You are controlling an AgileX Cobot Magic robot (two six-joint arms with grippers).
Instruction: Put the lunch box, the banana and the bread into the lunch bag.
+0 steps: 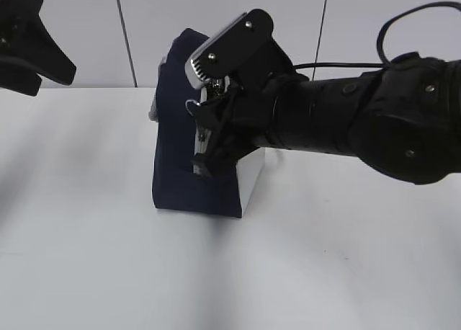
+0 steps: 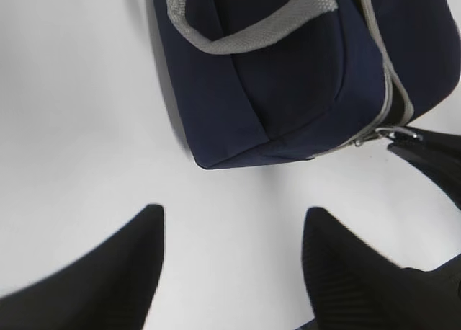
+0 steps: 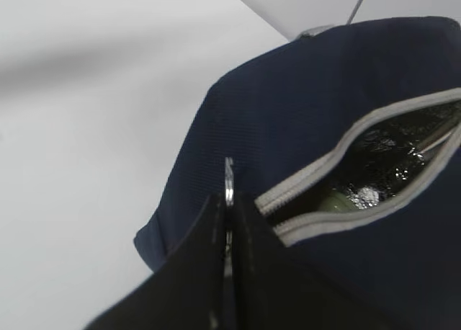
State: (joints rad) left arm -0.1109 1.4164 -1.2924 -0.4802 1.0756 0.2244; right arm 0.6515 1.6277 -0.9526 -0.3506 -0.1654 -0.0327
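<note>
Fabric this soft will sag, so keep your right gripper (image 3: pixel 228 222) pinched on the ring pull (image 3: pixel 229 182) of the lunch bag (image 1: pixel 180 157) on the table (left gripper (image 2: pixel 230 265) gapes nearby, empty).

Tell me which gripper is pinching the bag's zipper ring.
The right gripper, shut on the zipper ring of the lunch bag. The left gripper hangs open, apart from the bag.

White bench (image 1: pixel 86 258) under me, plain and smooth. Just 1 thing standing on it that I can see: the navy lunch bag (image 1: pixel 180 171), upright, its base flat on the bench near the middle.
</note>
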